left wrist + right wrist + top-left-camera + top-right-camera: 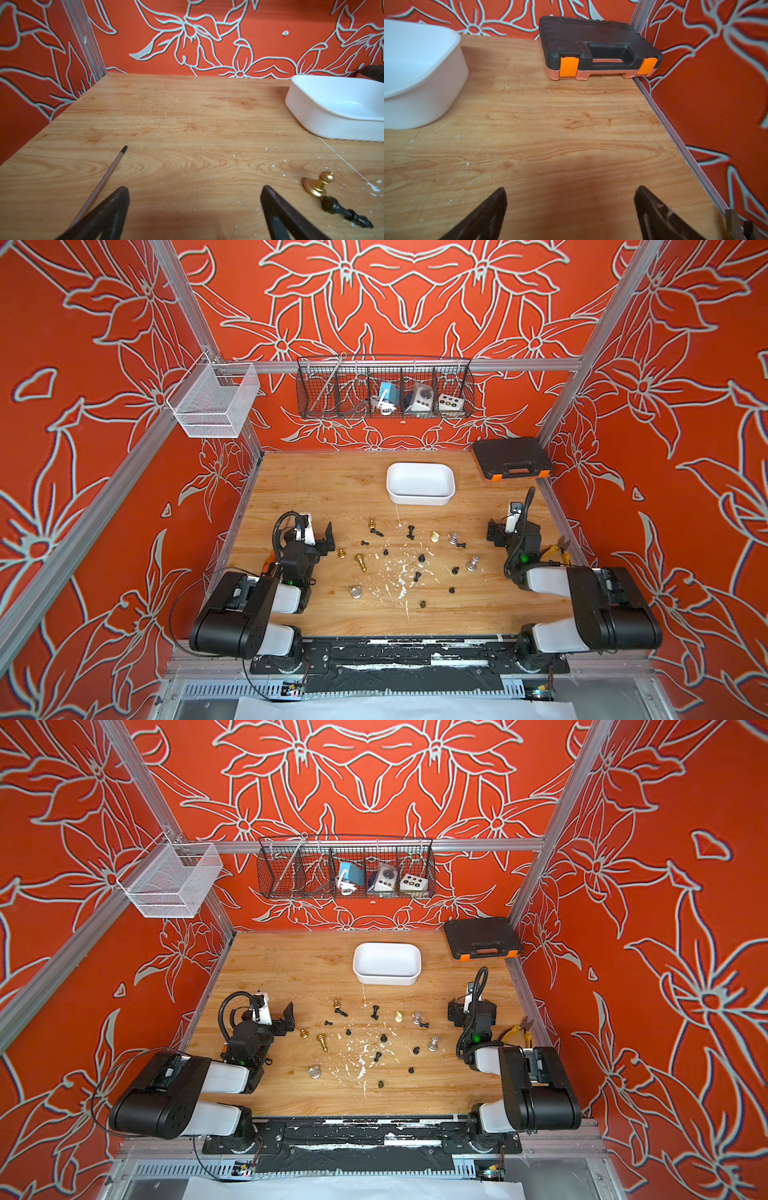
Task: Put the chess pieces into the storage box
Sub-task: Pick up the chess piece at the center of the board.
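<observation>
Chess pieces lie scattered over the middle of the wooden table in both top views: several small black ones (421, 558), gold ones (360, 562), silver ones (355, 591) and a cream one (434, 536). The white storage box (420, 483) (386, 963) stands empty behind them. My left gripper (326, 537) (195, 188) hovers open at the left of the scatter, with a gold pawn (318, 185) and a black piece (342, 209) beside it. At the right of the scatter my right gripper (494, 533) (570, 188) is open over bare wood, and the box (415, 72) shows ahead.
A screwdriver shaft (104, 180) lies by my left fingers. Yellow-handled pliers (557, 551) rest beside the right arm. A black case with orange latches (512, 458) (598, 47) sits in the back right corner. Wire baskets (384, 389) hang on the back rail.
</observation>
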`<state>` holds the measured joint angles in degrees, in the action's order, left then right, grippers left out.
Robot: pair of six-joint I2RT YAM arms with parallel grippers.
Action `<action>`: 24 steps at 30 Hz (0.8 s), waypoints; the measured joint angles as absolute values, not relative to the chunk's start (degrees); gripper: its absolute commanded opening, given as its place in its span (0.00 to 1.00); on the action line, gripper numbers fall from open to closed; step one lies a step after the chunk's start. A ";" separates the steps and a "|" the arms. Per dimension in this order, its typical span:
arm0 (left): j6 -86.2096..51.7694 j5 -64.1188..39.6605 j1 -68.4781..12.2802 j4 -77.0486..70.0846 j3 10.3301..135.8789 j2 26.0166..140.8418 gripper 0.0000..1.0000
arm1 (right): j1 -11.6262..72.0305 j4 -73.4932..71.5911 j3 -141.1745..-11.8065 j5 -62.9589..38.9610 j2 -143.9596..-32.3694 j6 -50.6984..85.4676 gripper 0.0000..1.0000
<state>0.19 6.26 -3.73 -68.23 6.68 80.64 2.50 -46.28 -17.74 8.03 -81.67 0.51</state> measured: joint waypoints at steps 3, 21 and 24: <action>0.19 6.24 -3.73 -68.23 6.68 80.64 0.98 | 2.50 -46.30 -17.74 8.03 -81.67 0.51 0.98; -7.68 -1.15 -3.68 -27.81 23.07 60.80 0.98 | 6.48 0.30 -43.35 -4.12 -67.61 5.41 0.88; -9.17 -4.75 -3.68 -23.57 23.40 59.79 0.98 | 8.99 7.33 -45.36 -5.67 -68.66 5.93 0.85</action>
